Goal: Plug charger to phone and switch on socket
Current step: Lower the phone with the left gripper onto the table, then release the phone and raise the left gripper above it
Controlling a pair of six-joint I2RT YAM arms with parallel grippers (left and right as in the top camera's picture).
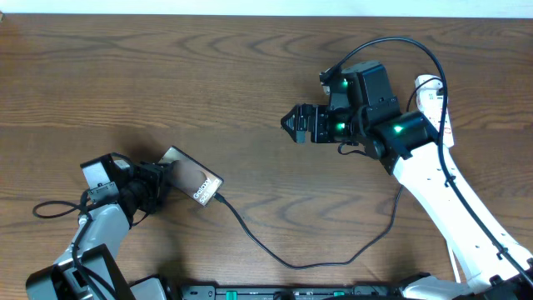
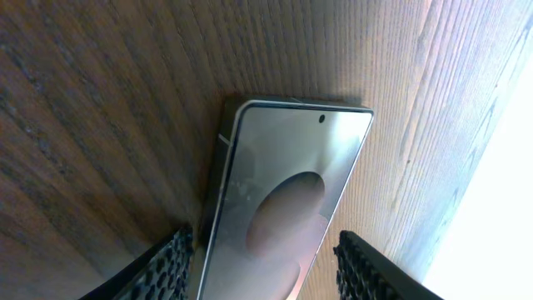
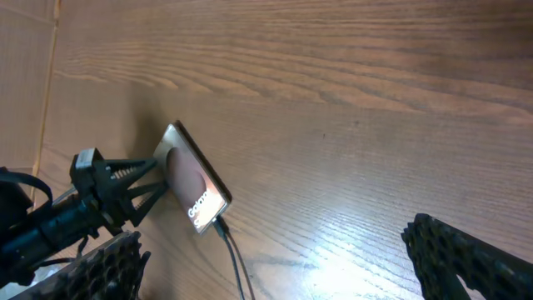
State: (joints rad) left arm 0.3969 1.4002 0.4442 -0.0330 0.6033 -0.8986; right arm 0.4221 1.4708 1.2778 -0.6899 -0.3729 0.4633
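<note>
Two views show charger (image 1: 219, 199) touching phone (image 1: 193, 180).

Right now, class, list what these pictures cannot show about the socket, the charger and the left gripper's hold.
- Socket switches: overhead, the right arm covers them.
- Charger far end: overhead, it runs behind the right arm.
- Left gripper hold on the phone: left wrist, there is none to show, the fingertips are open.
</note>
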